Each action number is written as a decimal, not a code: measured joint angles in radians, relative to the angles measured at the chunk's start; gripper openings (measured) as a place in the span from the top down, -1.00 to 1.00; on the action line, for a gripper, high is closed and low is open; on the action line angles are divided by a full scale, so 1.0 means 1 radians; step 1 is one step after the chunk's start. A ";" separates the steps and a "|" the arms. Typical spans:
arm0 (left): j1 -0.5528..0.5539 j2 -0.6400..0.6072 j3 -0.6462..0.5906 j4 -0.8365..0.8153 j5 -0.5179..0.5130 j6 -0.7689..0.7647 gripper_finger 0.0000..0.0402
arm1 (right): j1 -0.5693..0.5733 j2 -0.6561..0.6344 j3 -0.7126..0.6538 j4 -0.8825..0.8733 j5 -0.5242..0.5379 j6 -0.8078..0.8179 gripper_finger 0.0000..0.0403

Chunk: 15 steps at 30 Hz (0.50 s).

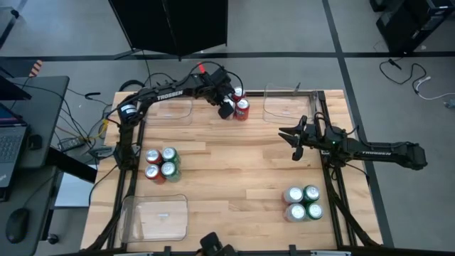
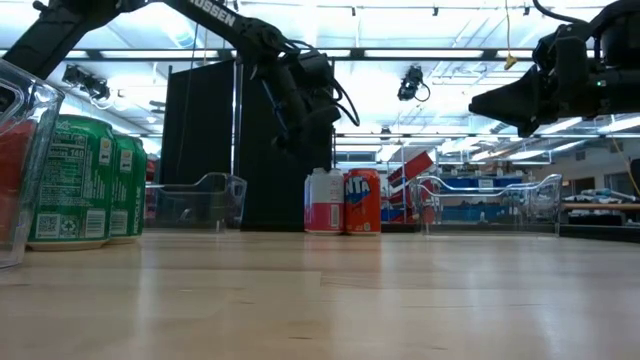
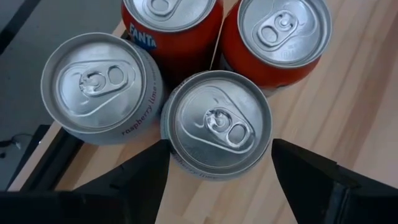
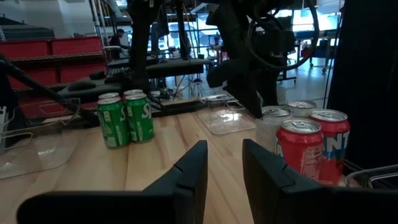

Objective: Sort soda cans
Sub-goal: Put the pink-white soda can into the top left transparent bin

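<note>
**Left pincer poised over a silver-white can at the tabletop's far edge**

Silver-topped cans crowd the left wrist view: a silver-white can (image 3: 217, 121) sits between the spread fingers (image 3: 146, 174) of the left pincer (image 1: 226, 107), which holds nothing yet. Beside it stand another white can (image 3: 99, 87) and two red cans (image 3: 177, 31), all touching. Other clusters wait near the left edge (image 1: 161, 165) and right near corner (image 1: 303, 203). The right pincer (image 1: 290, 139) hovers by the right edge, fingers nearly closed, empty. Cans look rigid but smooth and dentable; a mid-wall grip seems safest.
</note>
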 joint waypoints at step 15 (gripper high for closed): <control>-0.009 0.012 0.000 0.075 0.029 -0.029 -0.42 | 0.000 0.000 0.000 0.000 -0.002 0.001 0.55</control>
